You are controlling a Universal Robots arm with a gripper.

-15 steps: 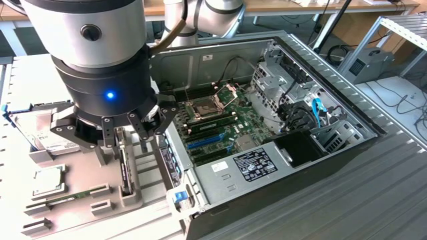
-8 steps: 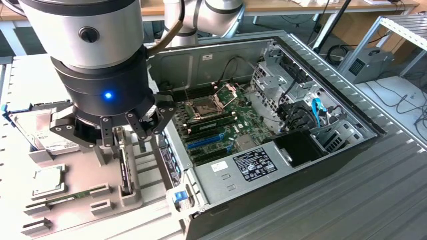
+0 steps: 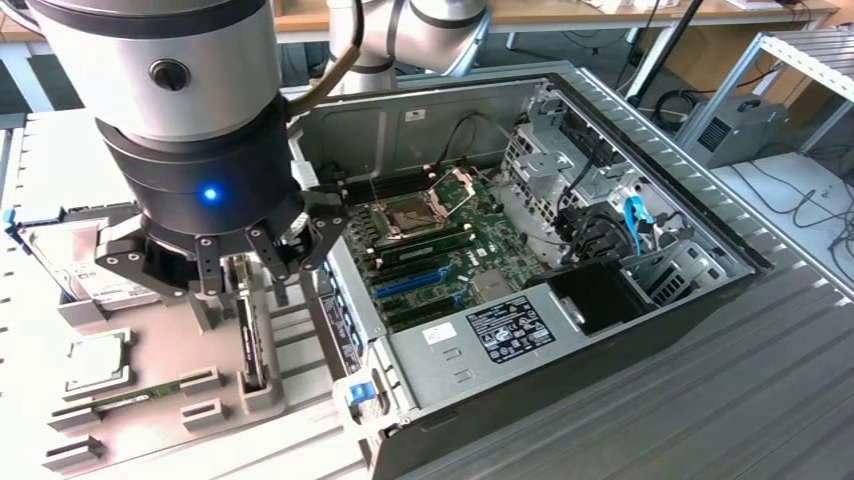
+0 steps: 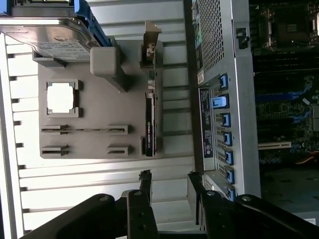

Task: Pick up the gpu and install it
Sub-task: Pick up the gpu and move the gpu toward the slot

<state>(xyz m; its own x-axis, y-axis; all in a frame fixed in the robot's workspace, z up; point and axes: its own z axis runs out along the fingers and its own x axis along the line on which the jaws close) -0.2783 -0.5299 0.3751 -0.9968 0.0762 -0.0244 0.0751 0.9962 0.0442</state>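
Note:
The gpu (image 4: 149, 119) stands on its edge in a slot of the grey holder tray (image 4: 89, 144), with its silver end bracket (image 4: 151, 46) at one end. In the exterior view the gpu (image 3: 250, 345) shows as a thin dark card just below my gripper (image 3: 247, 275). The gripper (image 4: 169, 188) hangs above the card with its black fingers (image 4: 144, 191) spread apart, so it is open with nothing held. The fingertips are clear of the card.
The open computer case (image 3: 574, 110) lies at the exterior view's right of the tray, its motherboard (image 3: 441, 250) and blue slots (image 3: 407, 285) exposed. On the tray are a silver hard drive (image 4: 50, 37), a square processor (image 4: 61, 97) and a memory stick (image 4: 84, 129).

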